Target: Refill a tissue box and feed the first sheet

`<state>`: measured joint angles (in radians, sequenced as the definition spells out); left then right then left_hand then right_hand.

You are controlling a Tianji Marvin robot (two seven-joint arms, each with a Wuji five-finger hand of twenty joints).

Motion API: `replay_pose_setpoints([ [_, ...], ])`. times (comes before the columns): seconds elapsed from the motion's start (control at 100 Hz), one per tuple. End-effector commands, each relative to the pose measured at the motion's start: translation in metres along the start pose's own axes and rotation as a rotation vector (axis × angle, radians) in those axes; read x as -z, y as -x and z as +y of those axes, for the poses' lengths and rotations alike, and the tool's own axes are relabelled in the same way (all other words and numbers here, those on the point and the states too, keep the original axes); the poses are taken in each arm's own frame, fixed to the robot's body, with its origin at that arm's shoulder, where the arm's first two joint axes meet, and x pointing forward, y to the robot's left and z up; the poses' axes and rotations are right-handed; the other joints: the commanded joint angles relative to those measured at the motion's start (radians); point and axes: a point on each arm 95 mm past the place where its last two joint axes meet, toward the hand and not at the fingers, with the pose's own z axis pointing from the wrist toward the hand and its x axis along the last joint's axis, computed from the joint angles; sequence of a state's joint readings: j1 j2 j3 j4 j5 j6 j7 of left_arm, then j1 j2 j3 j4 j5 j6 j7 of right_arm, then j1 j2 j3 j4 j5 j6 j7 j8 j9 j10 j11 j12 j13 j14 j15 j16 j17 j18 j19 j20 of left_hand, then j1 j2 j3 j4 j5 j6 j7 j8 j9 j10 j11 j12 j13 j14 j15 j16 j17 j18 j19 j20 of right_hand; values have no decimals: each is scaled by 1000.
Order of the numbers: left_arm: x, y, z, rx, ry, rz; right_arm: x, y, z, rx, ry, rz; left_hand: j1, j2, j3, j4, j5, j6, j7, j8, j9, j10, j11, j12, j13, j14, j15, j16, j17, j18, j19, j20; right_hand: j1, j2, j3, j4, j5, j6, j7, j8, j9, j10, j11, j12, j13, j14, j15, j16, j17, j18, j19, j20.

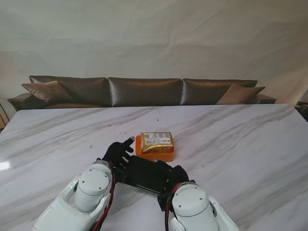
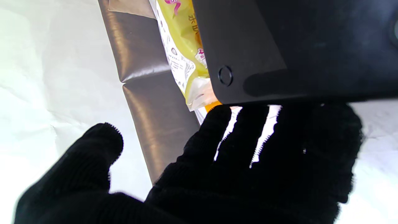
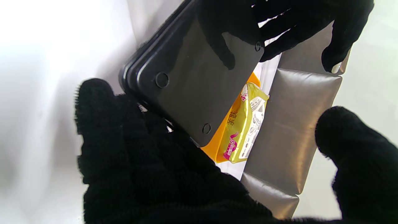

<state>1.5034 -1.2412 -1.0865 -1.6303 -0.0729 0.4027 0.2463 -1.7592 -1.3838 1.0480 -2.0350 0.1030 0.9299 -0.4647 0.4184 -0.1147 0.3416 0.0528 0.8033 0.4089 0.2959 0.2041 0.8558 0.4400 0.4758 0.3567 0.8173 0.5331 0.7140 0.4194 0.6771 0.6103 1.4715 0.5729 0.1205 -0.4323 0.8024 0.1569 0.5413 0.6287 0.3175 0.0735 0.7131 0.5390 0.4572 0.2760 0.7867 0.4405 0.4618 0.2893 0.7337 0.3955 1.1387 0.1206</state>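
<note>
Fingers (image 3: 149, 146) of both hands clasp black lid (image 1: 147, 174) (tissue pack (image 1: 156, 140) just beyond).

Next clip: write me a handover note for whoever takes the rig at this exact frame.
Left hand and right hand: both on the black box shell, holding it between them, nearer to me than the refill.
Tissue pack: lies on the orange base, mid-table, still wrapped.
Done: shell is off the base, pack placed on it.
Left: bring the shell over the pack, feed the first sheet.
</note>
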Motion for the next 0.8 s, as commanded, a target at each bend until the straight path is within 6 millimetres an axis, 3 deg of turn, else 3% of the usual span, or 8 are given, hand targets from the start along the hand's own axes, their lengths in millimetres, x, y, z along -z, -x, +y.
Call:
replay_pose_setpoints([
  [0.0, 3, -17, 21, 32, 75, 38, 9, -18, -14, -32, -85, 45, 11, 30, -30, 17, 36, 27, 16, 9, 33, -11, 10, -7, 25, 20, 2, -6, 47, -101, -227, -174, 10, 6, -25, 12, 70, -195, 147, 44, 44, -130, 52, 9, 10, -67, 12, 0, 13, -87, 31, -5],
  [0.79, -29, -42, -7, -43, 74, 53, -7, -62, -5, 10, -71, 82, 12, 30, -28, 16, 38, 26, 17, 10, 36, -10, 10, -7, 27, 20, 1, -6, 49, -97, -226, -174, 10, 5, -24, 12, 73, -196, 147, 43, 47, -129, 51, 8, 14, -67, 11, -1, 12, -85, 37, 4],
])
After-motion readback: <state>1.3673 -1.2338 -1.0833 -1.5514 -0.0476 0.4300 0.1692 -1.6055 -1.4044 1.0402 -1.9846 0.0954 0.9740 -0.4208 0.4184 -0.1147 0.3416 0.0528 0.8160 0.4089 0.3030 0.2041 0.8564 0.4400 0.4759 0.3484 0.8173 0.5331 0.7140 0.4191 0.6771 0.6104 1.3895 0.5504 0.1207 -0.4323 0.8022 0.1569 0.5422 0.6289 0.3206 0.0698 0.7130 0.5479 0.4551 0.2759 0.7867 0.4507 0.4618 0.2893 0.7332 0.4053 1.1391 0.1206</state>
